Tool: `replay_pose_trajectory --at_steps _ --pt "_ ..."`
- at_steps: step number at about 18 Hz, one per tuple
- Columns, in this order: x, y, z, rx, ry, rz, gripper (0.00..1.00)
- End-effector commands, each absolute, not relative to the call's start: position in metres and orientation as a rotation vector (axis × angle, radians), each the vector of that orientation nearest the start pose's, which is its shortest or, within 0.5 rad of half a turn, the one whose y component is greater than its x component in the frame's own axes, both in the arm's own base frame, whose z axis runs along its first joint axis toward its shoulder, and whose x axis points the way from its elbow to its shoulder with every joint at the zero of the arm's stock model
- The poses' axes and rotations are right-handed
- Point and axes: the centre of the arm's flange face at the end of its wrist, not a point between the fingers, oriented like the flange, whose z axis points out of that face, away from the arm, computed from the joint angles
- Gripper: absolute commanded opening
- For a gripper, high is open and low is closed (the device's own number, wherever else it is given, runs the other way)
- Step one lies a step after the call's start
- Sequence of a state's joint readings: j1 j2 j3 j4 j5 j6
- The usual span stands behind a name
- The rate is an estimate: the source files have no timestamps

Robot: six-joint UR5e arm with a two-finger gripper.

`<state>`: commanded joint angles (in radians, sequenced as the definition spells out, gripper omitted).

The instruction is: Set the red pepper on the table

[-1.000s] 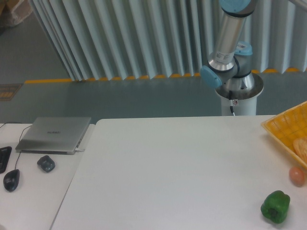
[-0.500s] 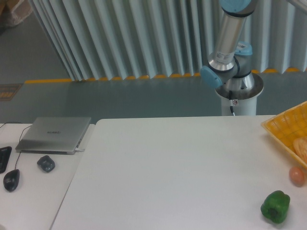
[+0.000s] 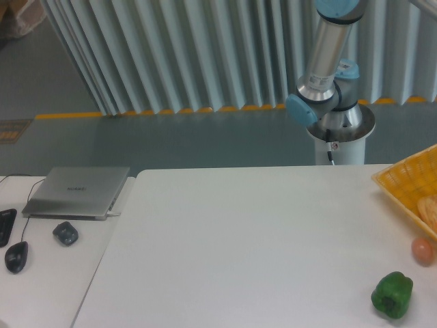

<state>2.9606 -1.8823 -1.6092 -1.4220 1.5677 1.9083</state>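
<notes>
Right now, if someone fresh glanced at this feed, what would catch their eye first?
Probably the green bell pepper at the near right of the white table, with a small orange-pink fruit just beyond it and a yellow woven basket cut off by the right edge. Behind the table stands the robot arm's base; its gripper is out of frame, and no red pepper shows.

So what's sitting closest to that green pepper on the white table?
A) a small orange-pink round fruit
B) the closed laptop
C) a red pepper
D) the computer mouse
A: the small orange-pink fruit lies just up and right of the green pepper, while the laptop and mouse sit far off to the left.
</notes>
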Motion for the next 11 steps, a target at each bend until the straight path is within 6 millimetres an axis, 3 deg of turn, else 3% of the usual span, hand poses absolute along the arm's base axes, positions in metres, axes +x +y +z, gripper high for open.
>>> replay_pose_trajectory --at_steps 1,3,4,8,9,10,11 --pt "-0.5405 0.2356 0.3122 -3.002 0.798 -0.319 0.43" --pt "-0.5401 0.2347 0.3123 -3.002 0.796 -0.321 0.40" --pt "-0.5397 0.2353 0.3123 -3.003 0.799 -0.322 0.32" --pt "-0.5388 0.2361 0.3110 -3.003 0.799 -0.324 0.41" --pt "-0.5378 0.2360 0.3091 -3.001 0.798 -0.329 0.50" --pt "-0.5382 0.2346 0.3086 -3.001 0.785 -0.328 1.00" --pt "-0.5378 0.2354 0.3081 -3.004 0.779 -0.326 1.00"
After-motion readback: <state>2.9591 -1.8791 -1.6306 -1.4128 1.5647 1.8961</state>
